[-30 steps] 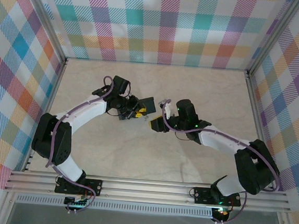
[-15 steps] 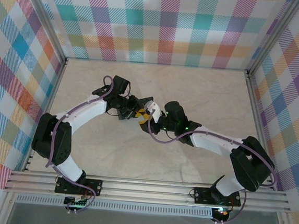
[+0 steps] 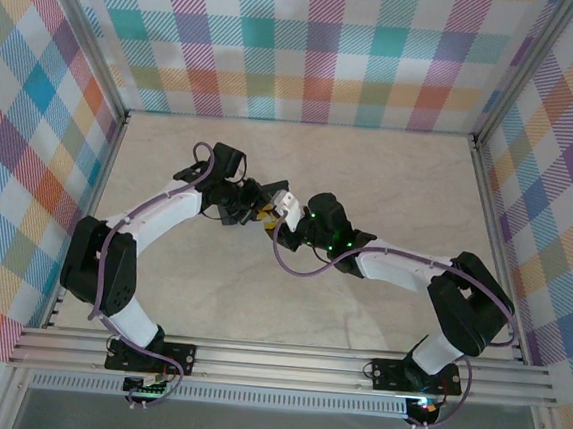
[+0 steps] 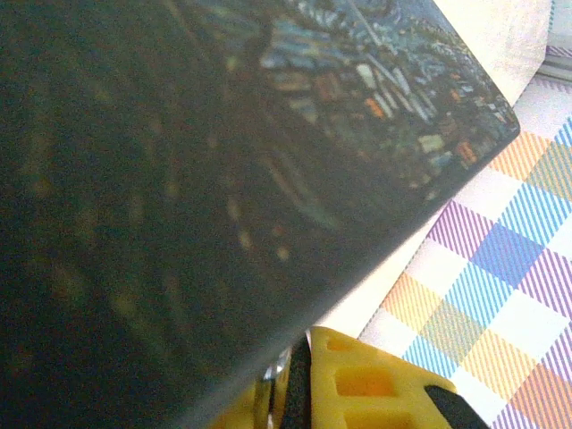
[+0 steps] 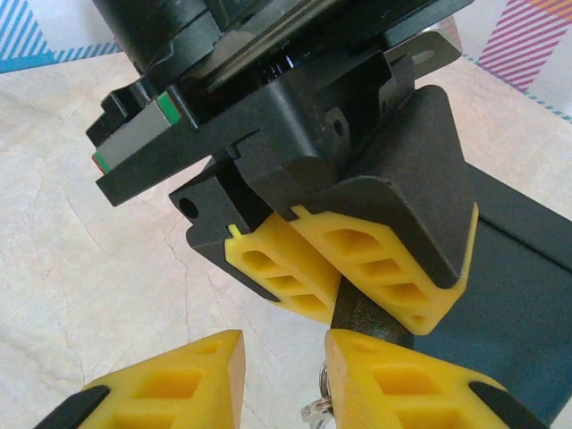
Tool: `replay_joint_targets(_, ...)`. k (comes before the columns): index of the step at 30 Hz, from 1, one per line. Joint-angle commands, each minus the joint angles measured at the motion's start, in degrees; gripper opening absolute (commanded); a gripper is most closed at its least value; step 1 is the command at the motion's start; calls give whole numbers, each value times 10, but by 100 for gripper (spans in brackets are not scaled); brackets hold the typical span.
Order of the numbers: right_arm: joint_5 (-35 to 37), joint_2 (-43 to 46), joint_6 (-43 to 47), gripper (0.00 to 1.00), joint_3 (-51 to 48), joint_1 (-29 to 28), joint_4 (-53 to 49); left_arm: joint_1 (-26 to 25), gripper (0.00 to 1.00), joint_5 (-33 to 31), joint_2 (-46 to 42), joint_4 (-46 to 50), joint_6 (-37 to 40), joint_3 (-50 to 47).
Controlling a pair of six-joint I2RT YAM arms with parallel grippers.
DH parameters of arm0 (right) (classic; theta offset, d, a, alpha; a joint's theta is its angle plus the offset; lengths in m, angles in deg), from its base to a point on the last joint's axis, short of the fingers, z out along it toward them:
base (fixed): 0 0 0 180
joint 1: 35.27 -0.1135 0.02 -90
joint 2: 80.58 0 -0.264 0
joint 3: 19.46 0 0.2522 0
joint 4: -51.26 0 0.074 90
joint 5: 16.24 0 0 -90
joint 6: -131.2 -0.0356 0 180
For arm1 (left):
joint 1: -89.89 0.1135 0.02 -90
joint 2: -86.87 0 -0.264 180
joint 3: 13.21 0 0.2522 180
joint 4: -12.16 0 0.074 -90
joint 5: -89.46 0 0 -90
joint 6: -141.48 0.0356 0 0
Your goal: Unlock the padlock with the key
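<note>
My left gripper (image 5: 350, 299) pinched the padlock (image 5: 365, 323), my right gripper (image 5: 284, 362) stood partly spread, so the key (image 5: 317, 407) needed a slow, straight push toward twelve o'clock.

Matt plastic right gripper (image 5: 284, 375), smooth painted tin (image 4: 268, 179).

Left arm (image 3: 156, 218) reaches fwd, elbow bent, wrist turned in twd centre. Right arm (image 3: 402, 270) stretches low across to meet it, forearm nearly flat. The left gripper (image 3: 260, 212) and the right gripper (image 3: 281, 216) sit tip to tip, almost touching. From the right wrist cam: left gripper's yellow pads (image 5: 384, 277) hang directly ahead of the right tips, pinched nearly together, pointing back at them. Right gripper's own pads (image 5: 179, 380) stand apart w/ a clear gap btwn, left tips just beyond that gap.
</note>
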Motion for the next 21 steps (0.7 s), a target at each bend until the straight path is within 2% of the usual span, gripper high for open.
replay_joint_targets(1, 56, -9, 18, 30, 8, 16, 9, -2, 14, 31, -25, 24, 9, 12)
replay_joint_targets(9, 19, 32, 84, 39, -86, 32, 90, -1, 13, 23, -26, 27, 2, 10)
replay_joint_targets(12, 0, 48, 81, 39, -113, 53, 111, 1, 13, 23, -28, 32, 5, 14)
replay_joint_targets(16, -43, 51, 80, 40, -118, 54, 128, 1, 13, 24, -29, 29, 2, 13)
replay_joint_targets(21, -52, 45, 78, 41, -113, 42, 175, 1, 13, 24, -29, 27, 0, 12)
